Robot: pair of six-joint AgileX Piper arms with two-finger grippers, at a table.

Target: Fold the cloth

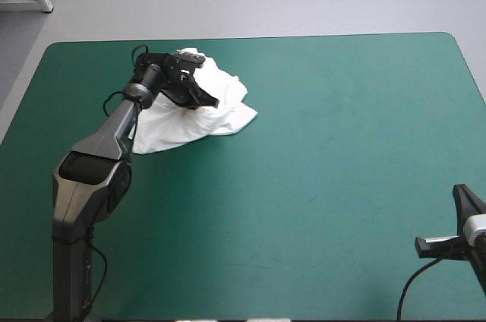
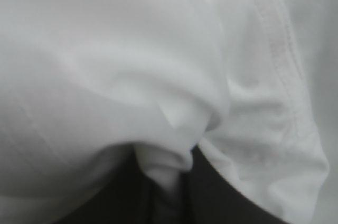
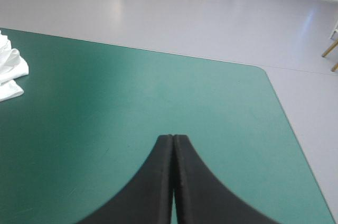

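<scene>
We see the L gripper (image 1: pixel 203 100) clenched on the crumpled T-shirt (image 1: pixel 228 115), a white fold pinched btwn its black fingers (image 2: pixel 222 197), with the hem seam (image 2: pixel 282 60) just beside. The R gripper (image 3: pixel 173 138) is pressed closed over the teal-green cover (image 3: pixel 105 108), T-shirt well apart, ahead and off to one side.

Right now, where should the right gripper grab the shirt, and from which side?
The pointed corner of the shirt, sticking out rightward: it lies thin on the cover, clear of the left gripper pinching a fold mid-heap. Probably come low from the right, opening the shut right gripper first.
</scene>
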